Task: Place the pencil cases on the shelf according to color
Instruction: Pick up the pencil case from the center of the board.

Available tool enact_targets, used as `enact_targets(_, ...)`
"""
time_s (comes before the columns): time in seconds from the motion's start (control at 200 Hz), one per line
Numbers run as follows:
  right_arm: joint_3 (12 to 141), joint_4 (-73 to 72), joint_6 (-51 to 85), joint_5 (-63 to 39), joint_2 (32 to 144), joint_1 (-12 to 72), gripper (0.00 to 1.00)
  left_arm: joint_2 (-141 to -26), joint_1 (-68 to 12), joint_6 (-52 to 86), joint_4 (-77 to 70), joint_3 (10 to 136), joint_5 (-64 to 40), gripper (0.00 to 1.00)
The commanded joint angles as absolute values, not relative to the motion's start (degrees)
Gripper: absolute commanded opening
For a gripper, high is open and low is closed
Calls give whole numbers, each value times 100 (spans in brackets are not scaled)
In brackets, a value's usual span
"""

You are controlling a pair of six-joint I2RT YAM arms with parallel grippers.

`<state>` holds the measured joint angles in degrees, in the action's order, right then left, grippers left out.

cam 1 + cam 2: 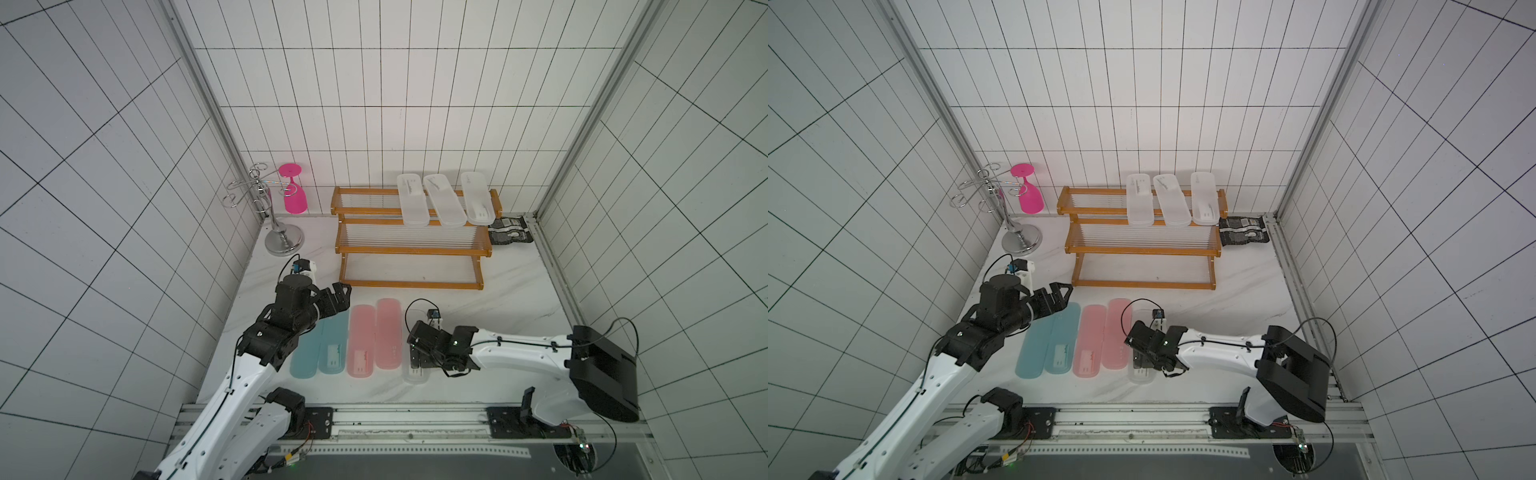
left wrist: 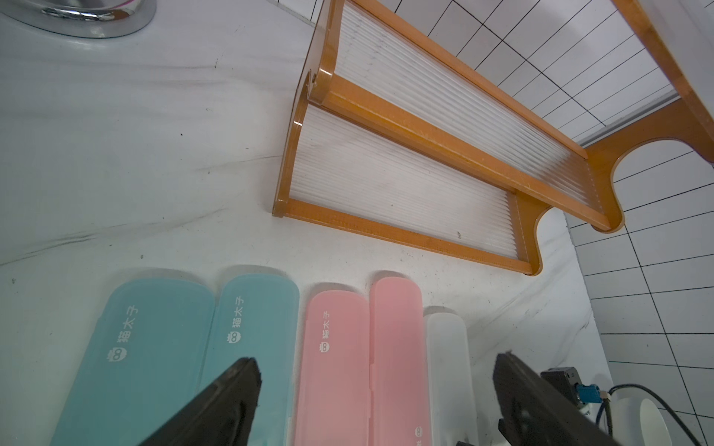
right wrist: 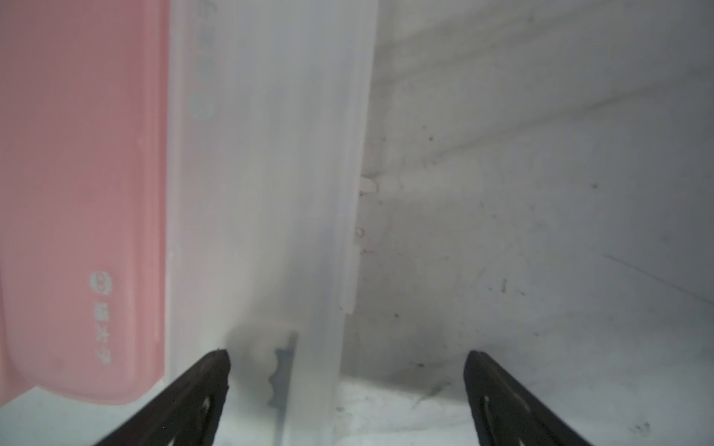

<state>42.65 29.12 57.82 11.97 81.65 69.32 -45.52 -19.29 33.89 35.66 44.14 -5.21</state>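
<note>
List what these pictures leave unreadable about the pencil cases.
- Loose clear case: right arm covers most of it in both top views.
- Teal cases: near ends cut off at the left wrist view's edge.
- Clear cases on the shelf: print too small in top views.

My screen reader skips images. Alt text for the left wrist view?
Side by side on the table lie two teal cases, two pink cases and one clear-white case, framed by the open left gripper. Beyond them stands the orange-brown shelf, visible tiers bare.
</note>
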Motion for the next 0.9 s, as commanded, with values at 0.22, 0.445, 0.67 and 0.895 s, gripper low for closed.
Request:
enact_targets(0.22, 4190, 3213, 5363, 1247, 7038, 6930, 99, -4418, -2066, 3586, 3467, 4577, -271, 98)
enact_targets(0.445, 4787, 2840, 5168, 955, 8075, 7148, 100, -4189, -2022, 3651, 3763, 4493, -37, 98)
enact_targets(0.67, 5432, 3098, 5190, 1056, 9023, 7402, 99, -4053, -2004, 3701, 3980, 4464, -82, 98)
enact_targets(0.895, 5048, 3456, 5704, 1406, 8991, 7378, 100, -4143, -2004, 3589, 3999, 4538, -248, 98)
